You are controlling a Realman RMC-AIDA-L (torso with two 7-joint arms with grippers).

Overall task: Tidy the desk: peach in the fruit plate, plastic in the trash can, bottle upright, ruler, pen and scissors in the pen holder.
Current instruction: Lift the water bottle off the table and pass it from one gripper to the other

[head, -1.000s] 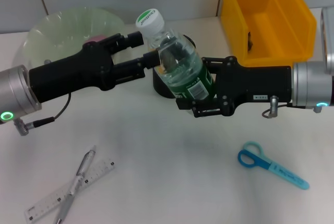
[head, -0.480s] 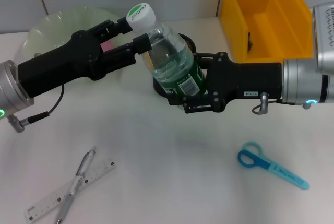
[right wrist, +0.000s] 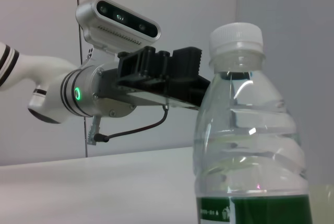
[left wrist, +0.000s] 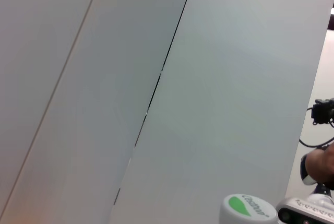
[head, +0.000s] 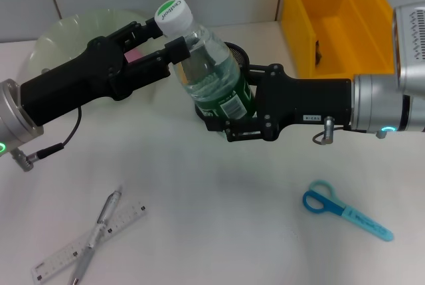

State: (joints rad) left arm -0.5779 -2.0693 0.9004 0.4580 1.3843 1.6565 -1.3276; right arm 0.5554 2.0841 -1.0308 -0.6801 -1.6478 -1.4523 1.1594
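Bottle (head: 211, 76) between both tools

Showing clear, glossy plastic on the bottle (head: 211, 76), with a matt white cap (head: 173, 16) and shiny green label (head: 234, 106). Gleaming translucent on the fruit plate (head: 66, 36). Glinting smooth yellow plastic on the bin (head: 342, 22). Looking matt black on both grippers' housings, brushed metal at the wrists.
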